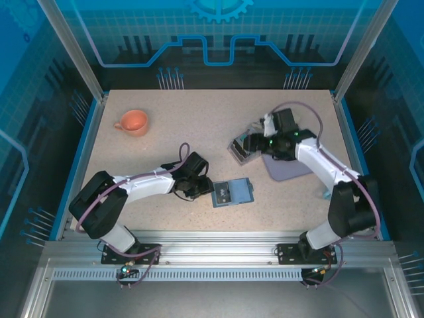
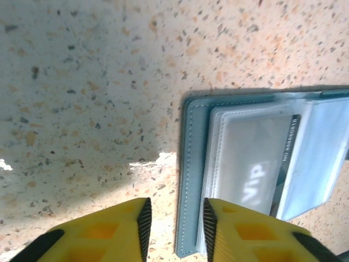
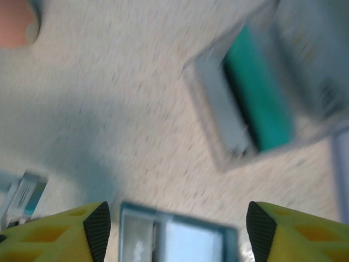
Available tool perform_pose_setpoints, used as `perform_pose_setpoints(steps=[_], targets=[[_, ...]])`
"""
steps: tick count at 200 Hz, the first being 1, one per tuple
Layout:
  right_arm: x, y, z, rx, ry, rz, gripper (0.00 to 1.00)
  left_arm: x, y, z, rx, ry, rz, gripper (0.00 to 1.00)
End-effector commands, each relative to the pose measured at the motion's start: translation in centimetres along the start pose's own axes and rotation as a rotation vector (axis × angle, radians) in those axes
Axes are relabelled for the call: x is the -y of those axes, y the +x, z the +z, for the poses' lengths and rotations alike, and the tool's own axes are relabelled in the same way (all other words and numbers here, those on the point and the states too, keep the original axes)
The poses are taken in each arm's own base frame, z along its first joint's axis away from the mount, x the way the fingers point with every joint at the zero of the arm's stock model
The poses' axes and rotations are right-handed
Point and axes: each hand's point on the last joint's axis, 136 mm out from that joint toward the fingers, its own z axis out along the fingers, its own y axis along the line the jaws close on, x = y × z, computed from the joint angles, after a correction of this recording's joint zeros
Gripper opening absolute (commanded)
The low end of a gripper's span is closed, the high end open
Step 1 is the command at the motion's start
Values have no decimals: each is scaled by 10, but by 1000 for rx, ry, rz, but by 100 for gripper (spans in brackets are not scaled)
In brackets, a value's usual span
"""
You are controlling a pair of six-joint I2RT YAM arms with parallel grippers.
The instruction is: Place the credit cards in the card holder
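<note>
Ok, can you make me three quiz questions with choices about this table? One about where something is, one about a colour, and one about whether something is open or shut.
1. Where on the table is the orange cup?
A. far left
B. near right
C. right in the middle

2. What colour is the card inside the clear box?
A. red
B. teal-green
C. yellow

3. How is the card holder lying?
A. folded shut
B. open flat
C. standing on its edge

Answers:
1 A: in the top view, the cup stands at the far left, away from both arms.
2 B: the right wrist view shows teal-green through the box wall.
3 B: the left wrist view shows its clear inside sleeves facing up.
</note>
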Motion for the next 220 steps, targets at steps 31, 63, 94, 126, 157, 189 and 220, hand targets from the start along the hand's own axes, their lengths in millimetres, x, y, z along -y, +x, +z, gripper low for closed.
perform_pose_setpoints(steps=[31, 63, 94, 126, 157, 189, 220], targets=[[63, -46, 48, -128, 205, -17, 72, 37, -48, -22, 87, 108, -32, 43], [69, -64, 73, -162, 185, -18, 74, 46, -65, -29, 105, 142, -48, 46], [55, -52, 96, -255, 40, 8, 73, 43, -70, -27, 96, 144, -69, 47], [23, -35, 99, -305, -136, 30, 72, 38, -70, -23, 87, 136, -82, 47], [-7, -17, 94, -336, -233, -2, 70, 35, -70, -20, 82, 127, -89, 47], [-35, 3, 92, -374, -297, -22, 69, 29, -70, -18, 84, 108, -107, 47], [-47, 9, 84, -361, -273, -54, 69, 20, -69, -18, 92, 98, -137, 47]])
